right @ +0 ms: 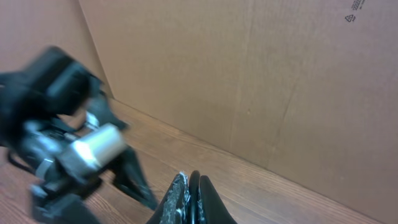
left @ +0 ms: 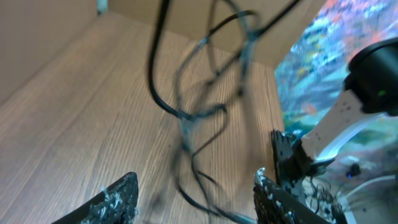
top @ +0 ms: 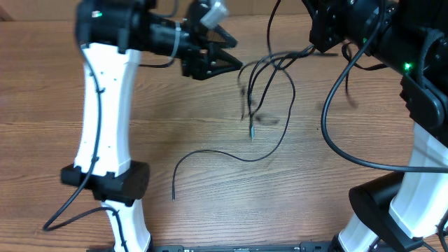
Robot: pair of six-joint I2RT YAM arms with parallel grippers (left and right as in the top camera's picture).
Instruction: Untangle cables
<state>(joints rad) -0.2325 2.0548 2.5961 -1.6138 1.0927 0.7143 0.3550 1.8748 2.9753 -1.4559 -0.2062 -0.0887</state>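
Note:
Several thin black cables (top: 269,66) hang in a tangle above the wooden table (top: 210,224), running up to my right gripper (top: 316,43). One strand ends in a small plug tip (top: 250,131). Another trails in a long curve across the table (top: 231,155). In the right wrist view my right gripper (right: 189,177) is shut with a dark strand pinched between its fingers. My left gripper (top: 234,54) stands open just left of the tangle. In the left wrist view the blurred cables (left: 186,118) hang ahead of the left gripper (left: 196,202), not touching its fingers.
A cardboard wall (right: 249,81) closes off the back of the table. A thick black arm wire (top: 336,133) loops down on the right. The left arm's white column (top: 105,140) and the right arm's base (top: 392,210) stand near the front edge.

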